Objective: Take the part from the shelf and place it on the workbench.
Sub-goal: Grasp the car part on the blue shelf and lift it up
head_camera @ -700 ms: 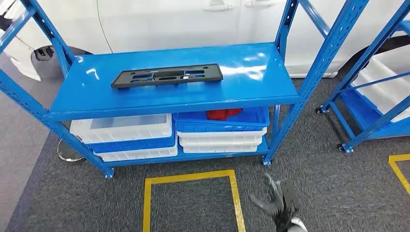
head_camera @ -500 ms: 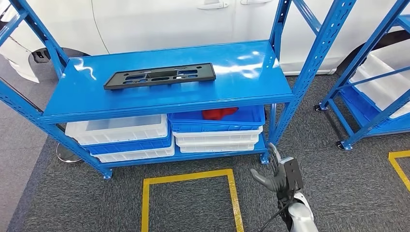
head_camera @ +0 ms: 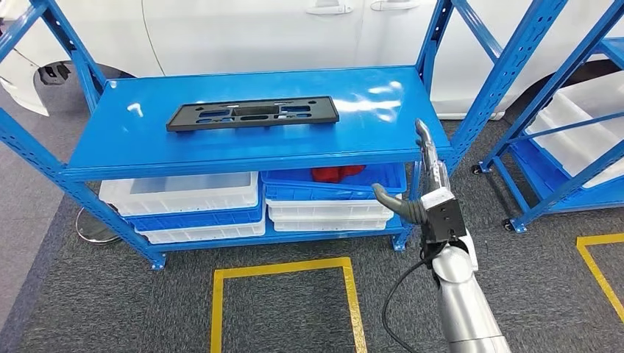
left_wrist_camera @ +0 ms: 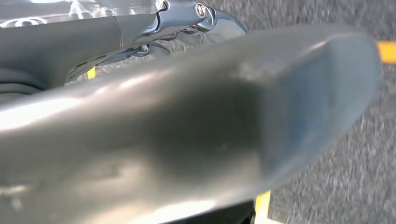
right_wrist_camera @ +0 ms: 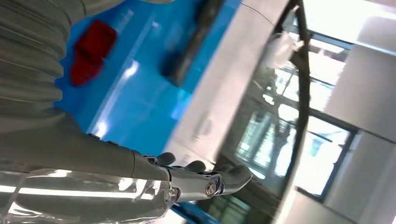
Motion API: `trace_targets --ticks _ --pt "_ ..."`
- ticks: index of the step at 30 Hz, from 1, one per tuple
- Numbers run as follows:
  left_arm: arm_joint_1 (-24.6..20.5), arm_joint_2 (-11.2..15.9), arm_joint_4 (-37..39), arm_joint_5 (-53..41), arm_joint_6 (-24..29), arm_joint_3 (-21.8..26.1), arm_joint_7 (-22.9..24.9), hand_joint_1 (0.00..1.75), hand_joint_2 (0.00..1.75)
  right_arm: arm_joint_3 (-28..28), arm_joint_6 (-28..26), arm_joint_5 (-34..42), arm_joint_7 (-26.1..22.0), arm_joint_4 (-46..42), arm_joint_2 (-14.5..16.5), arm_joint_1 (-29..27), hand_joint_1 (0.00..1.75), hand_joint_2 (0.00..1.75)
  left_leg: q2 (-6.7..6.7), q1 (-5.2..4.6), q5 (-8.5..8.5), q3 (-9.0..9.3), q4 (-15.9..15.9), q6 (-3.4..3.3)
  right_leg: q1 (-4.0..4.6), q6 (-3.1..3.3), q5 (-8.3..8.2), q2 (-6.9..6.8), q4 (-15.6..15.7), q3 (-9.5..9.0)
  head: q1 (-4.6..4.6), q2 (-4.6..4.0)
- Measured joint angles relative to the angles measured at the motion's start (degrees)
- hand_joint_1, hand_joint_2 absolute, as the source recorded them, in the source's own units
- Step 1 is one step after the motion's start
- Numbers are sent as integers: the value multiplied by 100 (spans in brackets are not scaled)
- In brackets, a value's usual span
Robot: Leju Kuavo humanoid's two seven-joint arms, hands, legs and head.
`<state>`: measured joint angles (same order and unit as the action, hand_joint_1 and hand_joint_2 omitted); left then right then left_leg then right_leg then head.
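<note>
A flat black plastic part [head_camera: 252,115] with several slots lies lengthwise on the top board of the blue shelf [head_camera: 368,125]. My right hand [head_camera: 425,193] is raised in front of the shelf's right front corner, fingers straight up, thumb spread toward the shelf, holding nothing. It is to the right of the part and apart from it. In the right wrist view the hand [right_wrist_camera: 196,179] has its fingers extended, with the blurred part [right_wrist_camera: 194,42] beyond it. The left wrist view has a bit of my left hand [left_wrist_camera: 187,16] over grey carpet; how its fingers lie is unclear.
Under the top board stand white bins [head_camera: 184,195] and a blue bin holding a red item [head_camera: 335,173]. A blue upright [head_camera: 500,81] and a second shelf [head_camera: 566,140] stand to the right. Yellow floor tape [head_camera: 283,266] marks a square. A white car [head_camera: 257,29] is behind.
My right hand has risen from near the floor to the height of the shelf's top board, close to its right front corner. The camera has shifted slightly; the part lies as before.
</note>
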<state>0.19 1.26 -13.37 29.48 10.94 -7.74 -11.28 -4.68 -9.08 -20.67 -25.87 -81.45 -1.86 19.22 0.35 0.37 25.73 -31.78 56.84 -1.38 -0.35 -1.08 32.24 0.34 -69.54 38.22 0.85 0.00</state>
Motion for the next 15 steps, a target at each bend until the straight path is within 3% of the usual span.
trace_targets --ticks 1,2,3,5,7,11,13,15 --pt "-5 7 15 48 56 0 32 0 0 -101 -82 -87 6 -77 -28 59 0 175 -1 -4 1 -4 3 -3 -4 -13 119 -1 -350 169 0 0" --pt "-7 14 31 100 114 0 60 0 0 -210 -165 -183 12 -140 -55 108 0 175 -2 -7 3 -4 8 -4 -7 -21 127 -2 -521 257 -1 0" --pt "-8 22 45 151 173 0 88 0 0 -323 -250 -287 19 -193 -78 162 0 175 -5 -9 7 -2 16 -1 -8 -22 24 -3 -468 242 -2 -1" --pt "-14 37 64 250 286 1 128 0 0 -561 -430 -518 33 -281 -108 296 0 175 -10 -12 28 4 43 17 -8 4 -399 -13 253 -80 -3 -1" --pt "-27 58 82 344 391 2 162 0 0 -825 -607 -774 68 -339 -123 459 0 175 -12 -40 59 -14 86 59 8 58 -650 -28 939 -386 1 0" --pt "-48 108 124 486 548 -1 210 0 0 -1426 -898 -1339 198 -345 -133 702 0 175 -13 -58 89 -33 100 167 5 175 -678 -27 1141 -449 4 0" --pt "-55 135 130 527 594 -5 220 0 0 -1729 -1022 -1602 274 -309 -120 818 0 175 -21 -47 283 -155 388 232 -27 228 -700 -34 1187 -468 15 0" --pt "-62 164 140 551 629 -15 228 0 0 -2022 -1146 -1856 360 -217 -91 919 0 175 -25 -9 642 -500 1120 295 -36 251 -702 -42 1194 -473 22 0"
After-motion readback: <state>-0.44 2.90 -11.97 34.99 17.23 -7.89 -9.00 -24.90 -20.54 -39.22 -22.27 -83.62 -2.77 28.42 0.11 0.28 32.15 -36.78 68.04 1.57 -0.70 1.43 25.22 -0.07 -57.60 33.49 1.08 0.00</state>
